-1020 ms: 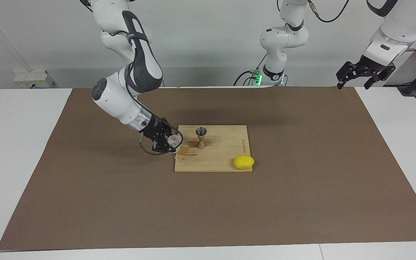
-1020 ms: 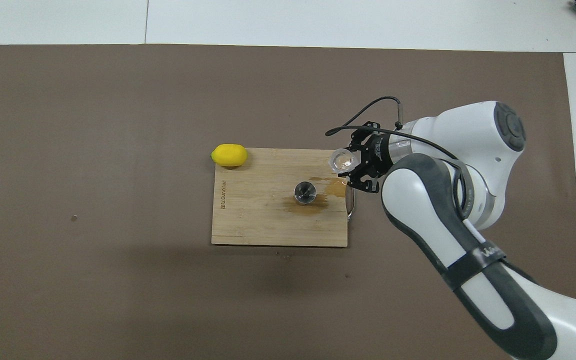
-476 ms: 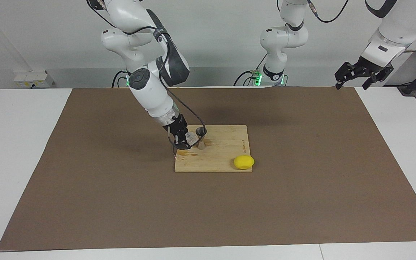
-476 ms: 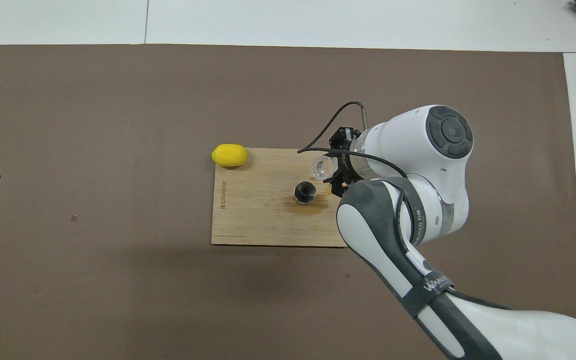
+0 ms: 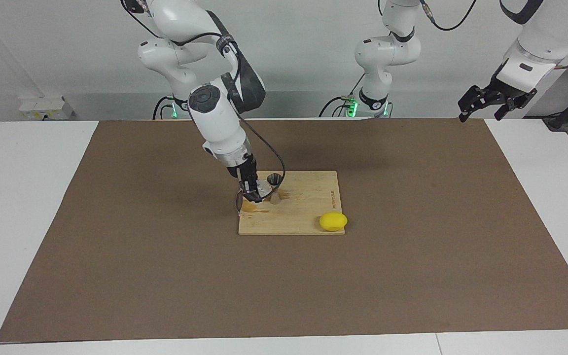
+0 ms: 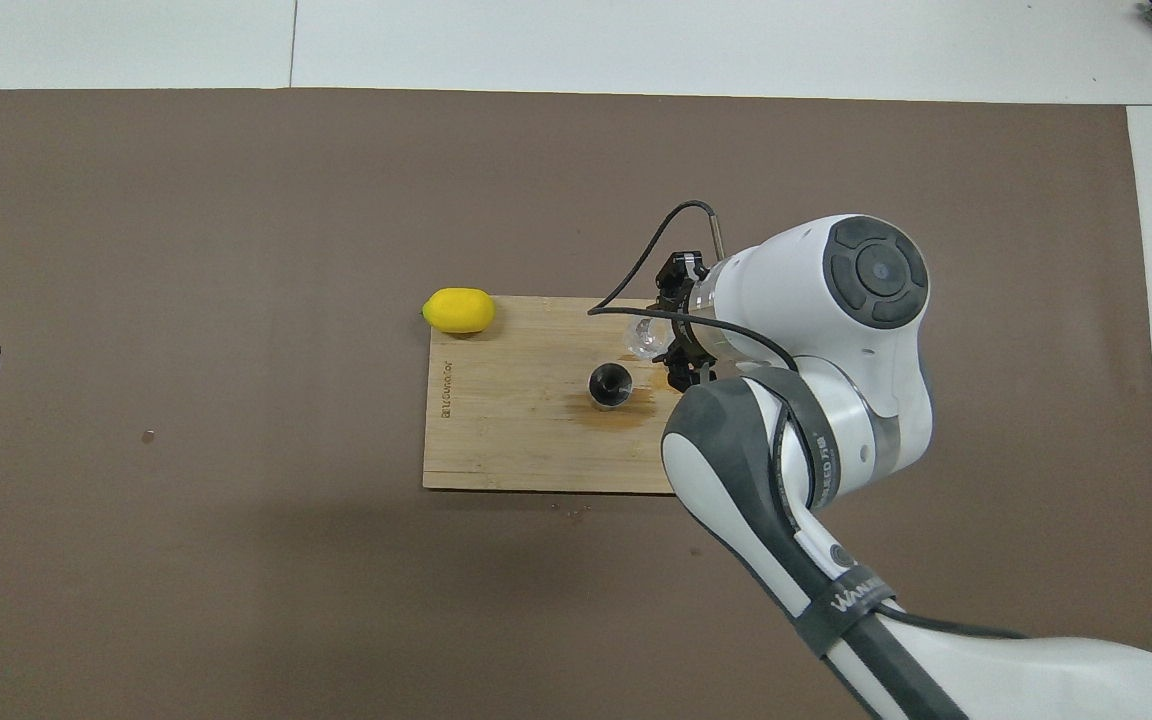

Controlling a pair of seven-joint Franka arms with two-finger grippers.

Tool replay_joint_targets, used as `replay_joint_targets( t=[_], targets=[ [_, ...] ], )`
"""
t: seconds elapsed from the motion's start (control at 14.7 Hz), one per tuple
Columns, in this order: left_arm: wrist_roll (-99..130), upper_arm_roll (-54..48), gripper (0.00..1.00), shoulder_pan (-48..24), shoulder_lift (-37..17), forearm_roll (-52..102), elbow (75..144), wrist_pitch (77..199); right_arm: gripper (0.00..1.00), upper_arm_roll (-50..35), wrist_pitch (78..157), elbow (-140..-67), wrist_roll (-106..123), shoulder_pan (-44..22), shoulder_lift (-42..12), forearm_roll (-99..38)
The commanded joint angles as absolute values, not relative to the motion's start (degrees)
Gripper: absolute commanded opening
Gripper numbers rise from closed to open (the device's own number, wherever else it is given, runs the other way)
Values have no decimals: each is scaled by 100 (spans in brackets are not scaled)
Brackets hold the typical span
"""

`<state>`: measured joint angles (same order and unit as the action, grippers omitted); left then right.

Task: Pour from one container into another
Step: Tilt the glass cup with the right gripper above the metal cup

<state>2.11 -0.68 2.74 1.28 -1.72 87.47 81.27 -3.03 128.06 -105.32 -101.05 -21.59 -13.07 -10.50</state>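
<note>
The grey metal jigger (image 5: 274, 188) stands upright on the wooden board (image 5: 308, 209); it also shows in the overhead view (image 6: 610, 385). My right gripper (image 5: 254, 193) is shut on the small clear cup (image 5: 263, 189) and holds it low over the board, right beside the jigger, toward the right arm's end. In the overhead view the cup (image 6: 644, 338) shows just past the right gripper (image 6: 671, 348), partly covered by the wrist. My left gripper (image 5: 481, 114) waits open and empty, raised over the table's corner near its base.
A yellow lemon (image 5: 333, 221) lies at the board's corner farther from the robots, toward the left arm's end. A wet brown stain (image 6: 628, 410) spreads on the board (image 6: 506, 440) around the jigger. A brown mat (image 5: 412, 246) covers the table.
My right gripper has carried the clear cup from the board's edge in over the board to beside the jigger, and the wrist has swung more upright. The left arm has barely moved.
</note>
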Motion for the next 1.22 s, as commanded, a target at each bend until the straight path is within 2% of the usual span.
replay_joint_targets(
  t=[0.0, 1.16],
  targets=[
    [387, -79, 100, 220, 325, -229, 8991, 8261, 0, -290, 12613, -10556, -10257, -2328, -1125, -581],
    [378, -88, 100, 281, 343, -106, 9062, 8464, 0, -290, 12525, -10898, -10450, -2917, -861, 1124]
  ],
)
